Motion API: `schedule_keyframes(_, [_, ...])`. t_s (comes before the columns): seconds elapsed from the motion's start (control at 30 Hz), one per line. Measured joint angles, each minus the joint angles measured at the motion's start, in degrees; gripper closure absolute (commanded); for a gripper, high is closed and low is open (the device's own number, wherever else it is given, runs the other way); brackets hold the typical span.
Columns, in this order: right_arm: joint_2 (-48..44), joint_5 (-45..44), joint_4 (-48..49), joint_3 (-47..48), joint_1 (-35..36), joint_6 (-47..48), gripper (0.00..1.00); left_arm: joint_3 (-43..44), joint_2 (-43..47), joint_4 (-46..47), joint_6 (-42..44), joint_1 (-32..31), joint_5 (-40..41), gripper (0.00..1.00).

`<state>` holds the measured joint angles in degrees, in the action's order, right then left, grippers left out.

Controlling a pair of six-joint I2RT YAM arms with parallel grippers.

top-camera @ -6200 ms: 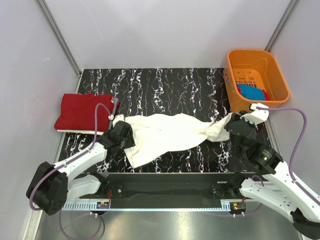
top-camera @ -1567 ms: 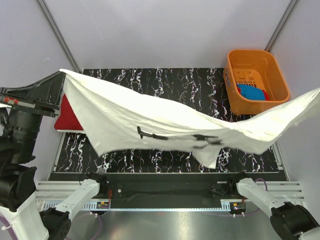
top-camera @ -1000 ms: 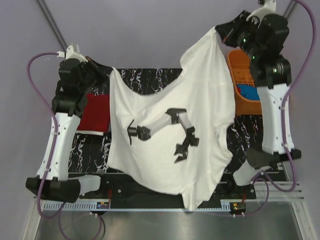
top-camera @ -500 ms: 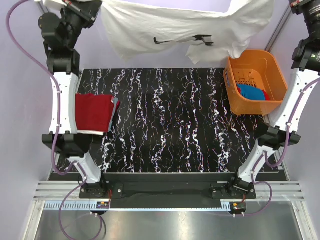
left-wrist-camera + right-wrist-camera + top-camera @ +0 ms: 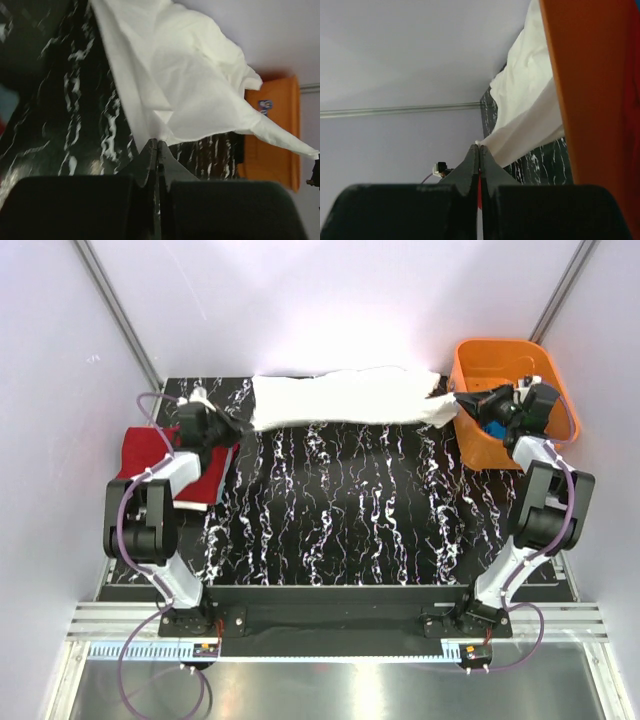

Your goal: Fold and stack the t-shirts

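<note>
The white t-shirt (image 5: 345, 400) is held stretched over the far side of the table (image 5: 350, 510) by the closed left hand (image 5: 240, 426) and right hand (image 5: 460, 400), and the red t-shirt (image 5: 140, 455) is partly hidden by the left arm (image 5: 165, 473)

The long t-shirt (image 5: 345, 398) is white and the folded t-shirt (image 5: 137, 453) is red. The basket (image 5: 472, 440) is orange. The table (image 5: 340, 520) is black with white streaks.

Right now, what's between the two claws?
The white t-shirt, stretched from the left claw to the right claw, both shut on it. The top view shows it best.
</note>
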<state>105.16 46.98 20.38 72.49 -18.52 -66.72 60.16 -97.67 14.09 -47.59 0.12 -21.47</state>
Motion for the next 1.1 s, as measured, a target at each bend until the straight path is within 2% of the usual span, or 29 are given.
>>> schedule_keyframes(0.07, [-3.72, -0.44, -0.92, -6.14, 0.0, 2.19, 1.0, -7.67, 5.84, -1.38, 0.85, -0.66, 1.51, 1.0])
schedule_keyframes(0.3, [-25.44, -3.32, -7.08, -16.81, 1.25, 13.46, 1.0, -18.25, 28.17, -0.31, 2.4, -1.81, 5.35, 1.0])
schedule_keyframes(0.5, [-44.98, -9.97, -17.86, -27.65, 3.5, 23.8, 1.0, -26.84, 36.37, -2.78, 3.63, -1.81, 6.99, 1.0])
schedule_keyframes(0.67, [-59.17, -15.63, -29.81, -35.5, 3.48, 28.68, 1.0, -35.52, 46.07, -10.56, 4.22, -1.86, 7.87, 1.0])
schedule_keyframes(0.93, [-84.54, -26.1, -46.38, -36.92, 3.48, 32.24, 1.0, -40.52, 71.8, -23.5, 3.61, -1.86, 12.17, 1.0])
schedule_keyframes(1.1, [-88.65, -31.21, -51.89, -34.34, 3.48, 33.0, 1.0, -40.76, 83.32, -30.97, 2.82, -1.86, 18.1, 1.0])
